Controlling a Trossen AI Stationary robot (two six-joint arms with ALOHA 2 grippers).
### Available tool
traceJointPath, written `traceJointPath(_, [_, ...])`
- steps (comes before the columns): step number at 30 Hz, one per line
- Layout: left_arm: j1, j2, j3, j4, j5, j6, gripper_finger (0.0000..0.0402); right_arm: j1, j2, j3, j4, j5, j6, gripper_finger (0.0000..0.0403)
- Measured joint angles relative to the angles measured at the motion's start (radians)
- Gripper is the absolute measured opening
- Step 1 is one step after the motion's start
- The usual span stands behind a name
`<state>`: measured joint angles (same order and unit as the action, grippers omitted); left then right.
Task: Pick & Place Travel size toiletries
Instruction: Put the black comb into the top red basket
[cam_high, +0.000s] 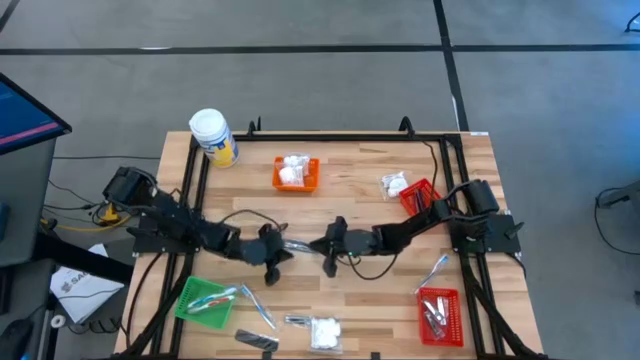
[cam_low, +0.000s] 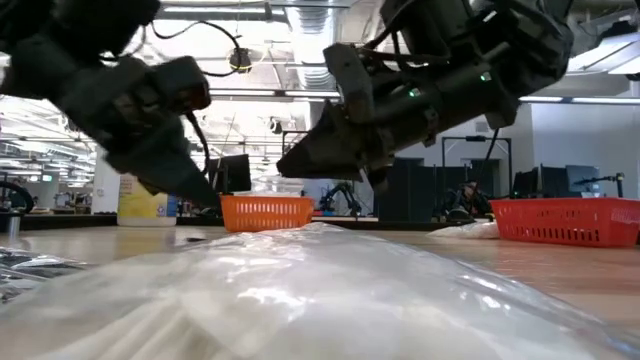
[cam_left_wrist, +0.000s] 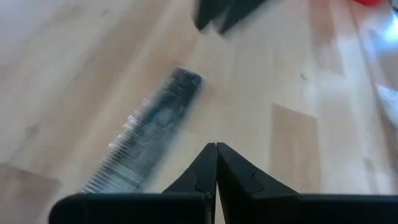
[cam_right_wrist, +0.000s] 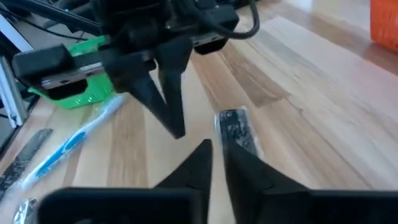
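A slim dark, clear-wrapped comb (cam_high: 298, 243) lies flat on the wooden table's middle, between my two grippers. My left gripper (cam_high: 283, 247) is just to its left, shut, its fingertips (cam_left_wrist: 216, 148) beside the comb (cam_left_wrist: 149, 137) and holding nothing. From the right, my right gripper (cam_high: 322, 246) points at the comb (cam_right_wrist: 236, 129). Its fingers (cam_right_wrist: 216, 148) stand a narrow gap apart, with nothing between them. The left gripper (cam_right_wrist: 169, 109) hangs just beyond, tips near the table.
At the near left is a green basket (cam_high: 208, 298), with a wrapped toothbrush (cam_high: 258, 305) beside it. White packet (cam_high: 325, 332) and dark sachet (cam_high: 257, 342) at the near edge. Red baskets (cam_high: 438, 314) (cam_high: 418, 194), orange basket (cam_high: 296, 172), jar (cam_high: 213, 137). A clear wrapper (cam_low: 320, 290) fills the low view's front.
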<state>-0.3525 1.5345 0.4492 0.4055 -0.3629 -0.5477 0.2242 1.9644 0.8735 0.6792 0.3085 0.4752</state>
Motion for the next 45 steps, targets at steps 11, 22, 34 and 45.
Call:
traceJointPath(11, [0.059, -0.004, 0.001, -0.09, 0.055, 0.099, 0.0001, -0.004, 0.003, 0.063, -0.189, 0.037, -0.117, 0.0252])
traceJointPath(22, [0.054, -0.003, 0.001, -0.109, 0.036, 0.158, 0.0001, 0.072, 0.003, 0.063, -0.189, 0.118, -0.345, 0.0389])
traceJointPath(34, [0.054, 0.018, -0.001, -0.109, 0.045, 0.149, 0.0001, 0.037, 0.113, 0.105, -0.167, 0.066, -0.257, 0.0389])
traceJointPath(45, [0.055, 0.038, -0.005, -0.117, 0.056, 0.123, 0.0001, 0.025, 0.121, 0.132, -0.21, 0.058, -0.265, 0.0377])
